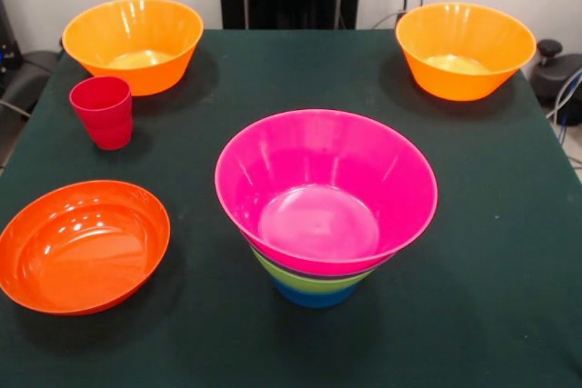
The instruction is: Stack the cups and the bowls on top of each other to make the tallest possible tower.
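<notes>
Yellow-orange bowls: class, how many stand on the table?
2: one yellow-orange bowl at the far left corner behind the red cup, the other at the far right corner. None looks hidden.

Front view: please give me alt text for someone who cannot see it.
A tower of nested bowls, topped by a large pink bowl over lime green and blue layers, stands centre-front on a dark green table. Two large yellow-orange bowls sit at the far corners, with a red cup and wide orange bowl at left.
</notes>
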